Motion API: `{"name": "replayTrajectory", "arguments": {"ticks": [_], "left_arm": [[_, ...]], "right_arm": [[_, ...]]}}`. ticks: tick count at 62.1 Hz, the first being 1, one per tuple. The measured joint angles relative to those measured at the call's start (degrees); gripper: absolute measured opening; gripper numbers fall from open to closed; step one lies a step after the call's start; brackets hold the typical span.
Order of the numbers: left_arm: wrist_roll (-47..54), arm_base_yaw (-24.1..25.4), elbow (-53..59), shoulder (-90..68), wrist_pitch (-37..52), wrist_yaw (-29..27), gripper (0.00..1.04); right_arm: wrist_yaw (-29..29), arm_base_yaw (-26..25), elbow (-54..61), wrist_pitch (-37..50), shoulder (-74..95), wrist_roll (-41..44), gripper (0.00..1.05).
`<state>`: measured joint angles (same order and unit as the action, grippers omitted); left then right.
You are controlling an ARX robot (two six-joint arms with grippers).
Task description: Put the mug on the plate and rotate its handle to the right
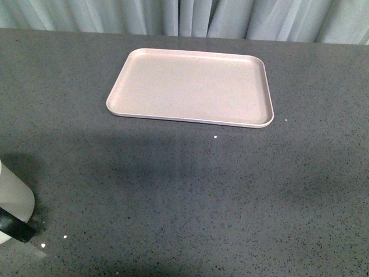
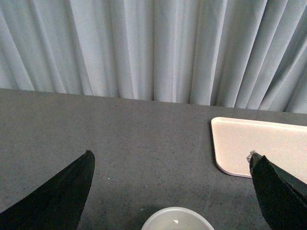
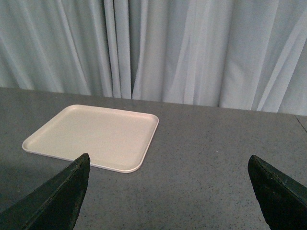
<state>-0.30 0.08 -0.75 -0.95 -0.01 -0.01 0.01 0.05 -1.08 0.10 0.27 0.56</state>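
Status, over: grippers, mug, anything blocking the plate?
Left gripper open, hovering by the mug. Right gripper open, empty. Mug on table, front-left, not yet on the plate, handle on its near side. Plate bare, nothing in between.

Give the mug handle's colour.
Black. The handle shows best in the front view, low on the white mug.

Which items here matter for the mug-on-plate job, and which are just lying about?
Job:
mug
handle
plate
left claw, open, empty
right claw, open, empty

Lying about:
curtain
white specks on the table
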Motion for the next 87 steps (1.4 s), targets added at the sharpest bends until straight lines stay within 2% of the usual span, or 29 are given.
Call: {"name": "replayTrajectory", "arguments": {"ticks": [13, 15, 18, 21, 24, 28, 32, 39, 46, 54, 71, 87], "left_arm": [[0.0, 0.0, 0.0, 0.0, 0.0, 0.0, 0.95], [-0.6, -0.4, -1.3, -1.7, -3.7, -2.7, 0.95], [-0.4, 0.1, -6.6, -8.3, -15.6, -5.8, 0.95], [1.4, 4.3, -11.5, -16.7, -24.2, -4.3, 0.95], [4.1, 8.7, -13.6, -21.9, -25.9, -1.6, 0.95], [9.3, 17.1, -16.3, -29.3, -22.6, 3.7, 0.95], [14.3, 23.1, -18.8, -35.1, -18.4, 6.2, 0.95], [22.0, 28.6, -22.5, -44.4, -12.9, 5.9, 0.95], [26.4, 28.5, -24.2, -50.4, -12.1, 6.0, 0.95], [27.6, 25.0, -24.6, -54.9, -13.2, 5.8, 0.95], [24.4, 16.9, -24.0, -57.6, -13.3, 6.0, 0.95], [21.5, 12.8, -23.6, -60.6, -11.3, 5.8, 0.95]], "right_arm": [[0.0, 0.0, 0.0, 0.0, 0.0, 0.0, 0.95], [0.0, 0.0, 0.0, 0.0, 0.0, 0.0, 0.95], [0.1, 0.0, 0.0, 0.0, 0.0, 0.0, 0.95], [0.0, 0.0, 0.0, 0.0, 0.0, 0.0, 0.95], [0.0, 0.0, 0.0, 0.0, 0.0, 0.0, 0.95], [0.0, 0.0, 0.0, 0.0, 0.0, 0.0, 0.95], [0.0, 0.0, 0.0, 0.0, 0.0, 0.0, 0.95], [0.0, 0.0, 0.0, 0.0, 0.0, 0.0, 0.95], [0.0, 0.0, 0.0, 0.0, 0.0, 0.0, 0.95], [0.0, 0.0, 0.0, 0.0, 0.0, 0.0, 0.95], [0.0, 0.0, 0.0, 0.0, 0.0, 0.0, 0.96], [0.0, 0.0, 0.0, 0.0, 0.0, 0.0, 0.95]]}}
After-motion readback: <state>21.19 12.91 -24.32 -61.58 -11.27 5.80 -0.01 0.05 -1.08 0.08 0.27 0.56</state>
